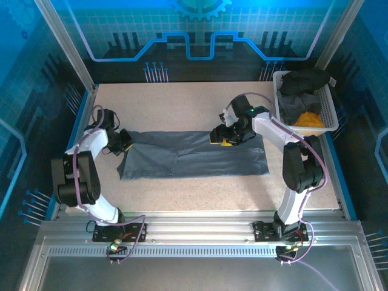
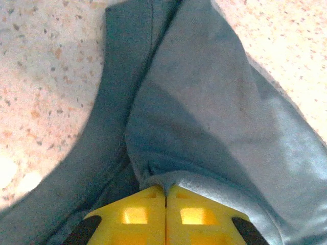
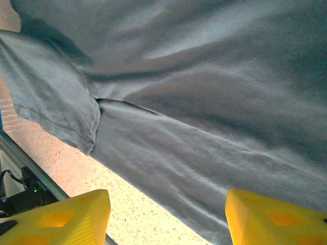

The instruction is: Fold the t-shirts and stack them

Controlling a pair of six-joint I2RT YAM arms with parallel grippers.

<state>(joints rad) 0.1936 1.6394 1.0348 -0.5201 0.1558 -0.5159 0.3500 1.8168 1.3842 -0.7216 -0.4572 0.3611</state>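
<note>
A large dark slate-grey t-shirt (image 1: 194, 154) lies folded into a long strip across the middle of the table. My left gripper (image 1: 123, 141) sits at the strip's left end, its yellow fingers (image 2: 138, 217) shut on a pinch of the grey cloth (image 2: 204, 127). Over the strip's upper right part hovers my right gripper (image 1: 225, 138), open, with its yellow fingertips (image 3: 66, 219) wide apart above the cloth (image 3: 204, 102); a sleeve (image 3: 51, 102) shows at the left of that view. More t-shirts, black, grey and orange-yellow (image 1: 309, 119), are heaped in the basket.
A white lattice basket (image 1: 330, 109) stands at the back right corner of the table. A speckled beige tabletop (image 1: 182, 103) stretches behind and in front of the strip. A metal rail (image 1: 200, 224) runs along the near edge.
</note>
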